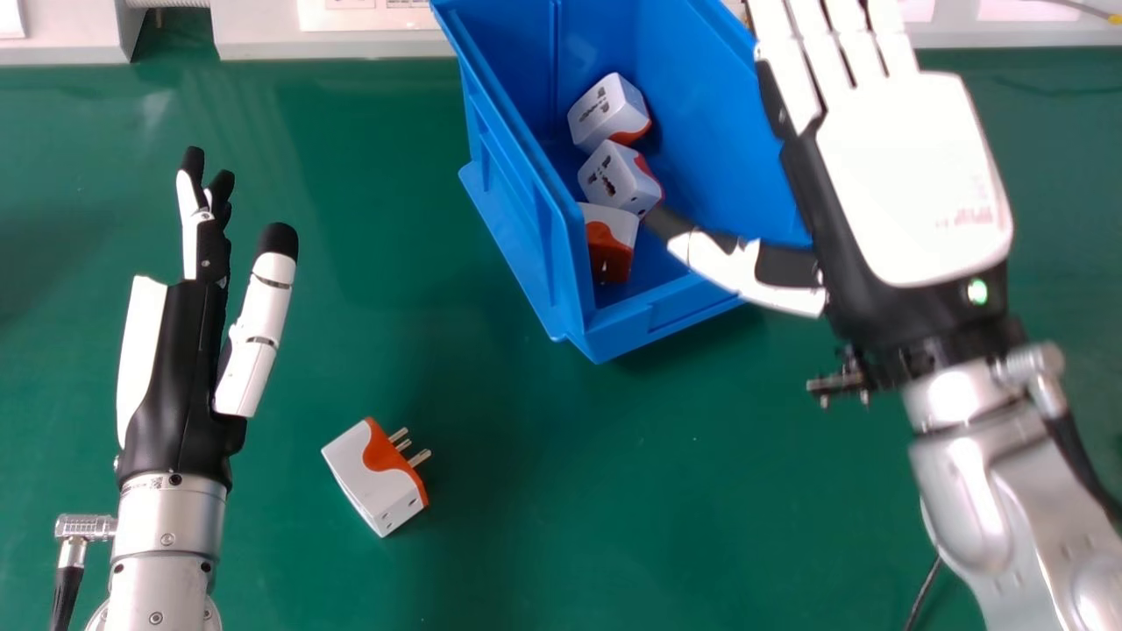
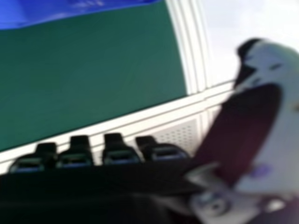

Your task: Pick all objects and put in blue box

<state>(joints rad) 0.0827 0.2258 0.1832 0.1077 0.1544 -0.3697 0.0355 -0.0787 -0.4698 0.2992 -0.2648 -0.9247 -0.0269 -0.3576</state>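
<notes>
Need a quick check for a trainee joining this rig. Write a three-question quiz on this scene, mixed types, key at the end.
1. Multiple choice: how many plug adapters can be seen inside the blue box?
A) one
B) three
C) five

2. True or false: the right hand has its fingers straight.

3. Fill in the blank: the adapter outside the box lies on the green table, nearer to the robot's ____ hand.

Key: 1. B; 2. true; 3. left
</notes>
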